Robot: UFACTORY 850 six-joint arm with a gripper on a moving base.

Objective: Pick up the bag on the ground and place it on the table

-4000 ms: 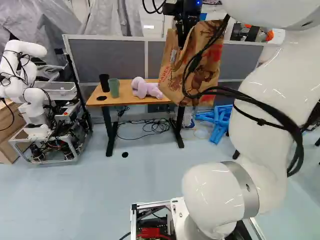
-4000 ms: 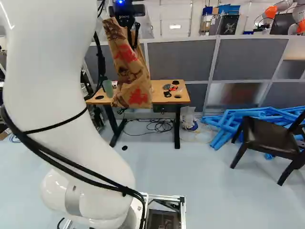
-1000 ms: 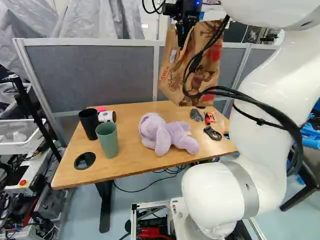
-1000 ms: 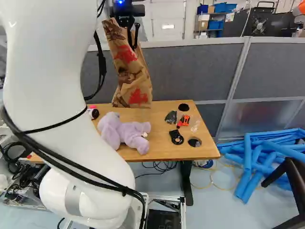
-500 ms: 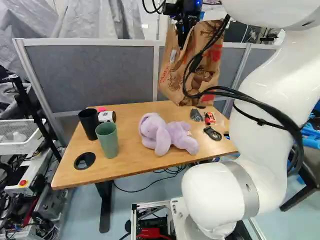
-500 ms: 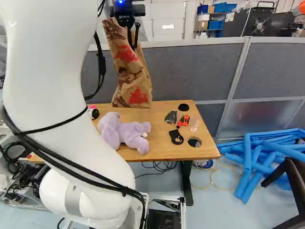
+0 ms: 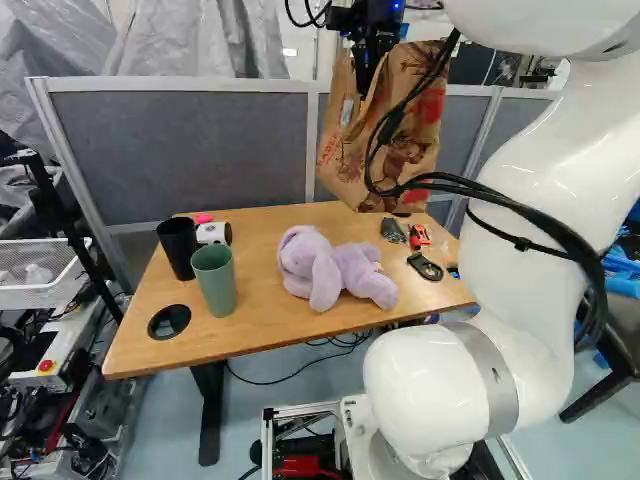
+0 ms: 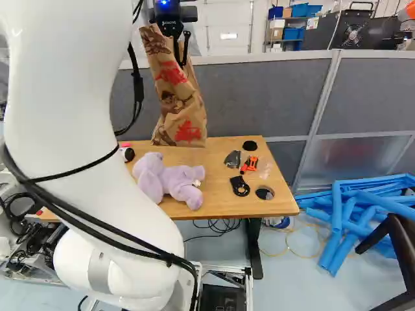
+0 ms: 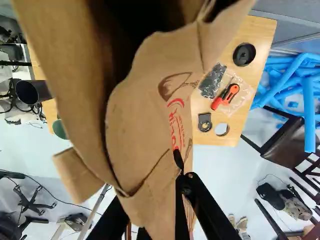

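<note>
High above the table, my gripper (image 8: 181, 54) is shut on the upper edge of the brown paper bag (image 8: 178, 107), which hangs upright from it. In the wrist view the gripper (image 9: 178, 172) pinches the paper, and the open-mouthed bag (image 9: 150, 110) spreads ahead of it, hiding much of the table. Seen from the left base camera, the bag (image 7: 392, 150) hangs over or behind the right back part of the wooden table (image 7: 265, 330); its exact distance above the top I cannot tell.
On the table lie a purple plush toy (image 7: 325, 268), a green cup (image 7: 215, 278), a black cup (image 7: 178, 247), a white item (image 7: 213, 233) and small tools (image 8: 249, 164). A grey partition (image 7: 180, 150) stands behind. Blue tubes (image 8: 350, 214) and a dark chair (image 8: 397, 249) are at the right.
Since the earliest frames the base has moved closer to the table, carrying the bag along in the gripper. Over the last second nothing has visibly shifted, and the arm keeps its pose.
</note>
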